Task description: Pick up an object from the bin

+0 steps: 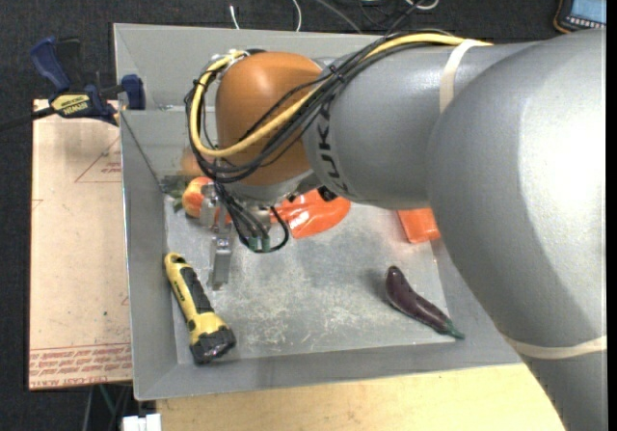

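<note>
My gripper reaches down in the left part of the bin, its tip just above the floor. Just left of and below it lies a yellow and black flashlight, its black head toward the front wall; the two stand apart. A small orange and yellow toy sits behind the gripper near the left wall. An orange-red rounded thing lies to the gripper's right, partly hidden under the arm.
A dark purple toy eggplant lies at the front right of the bin. An orange block sits by the right side, half under the arm. The arm with its orange cover and cables hides the bin's back half.
</note>
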`<control>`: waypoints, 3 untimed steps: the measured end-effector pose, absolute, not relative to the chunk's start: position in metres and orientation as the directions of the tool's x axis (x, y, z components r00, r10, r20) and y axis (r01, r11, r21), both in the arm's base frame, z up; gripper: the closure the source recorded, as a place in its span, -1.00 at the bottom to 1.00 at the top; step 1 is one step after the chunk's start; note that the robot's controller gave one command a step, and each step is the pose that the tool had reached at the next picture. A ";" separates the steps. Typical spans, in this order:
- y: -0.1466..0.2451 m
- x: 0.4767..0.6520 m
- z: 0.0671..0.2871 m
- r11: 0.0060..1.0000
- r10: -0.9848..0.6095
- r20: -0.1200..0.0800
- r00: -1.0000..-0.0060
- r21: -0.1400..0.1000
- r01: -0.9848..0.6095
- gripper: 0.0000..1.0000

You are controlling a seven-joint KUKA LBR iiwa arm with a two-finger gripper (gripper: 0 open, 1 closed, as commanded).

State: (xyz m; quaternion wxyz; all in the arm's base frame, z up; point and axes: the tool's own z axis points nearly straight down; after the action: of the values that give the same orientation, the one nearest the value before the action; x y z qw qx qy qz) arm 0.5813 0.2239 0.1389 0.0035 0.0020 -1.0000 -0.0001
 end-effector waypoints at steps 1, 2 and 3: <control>0.223 0.584 0.144 1.000 0.000 0.000 -1.000 0.002 0.000 -1.00; 0.132 0.629 0.069 0.981 -0.196 -0.001 -0.981 0.001 -0.196 -1.00; 0.112 0.627 0.101 0.946 -0.324 -0.010 -0.946 0.005 -0.324 -1.00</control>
State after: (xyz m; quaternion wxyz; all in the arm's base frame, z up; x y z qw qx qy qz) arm 0.6275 0.1121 0.1006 -0.0046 0.1643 -0.9864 -0.0031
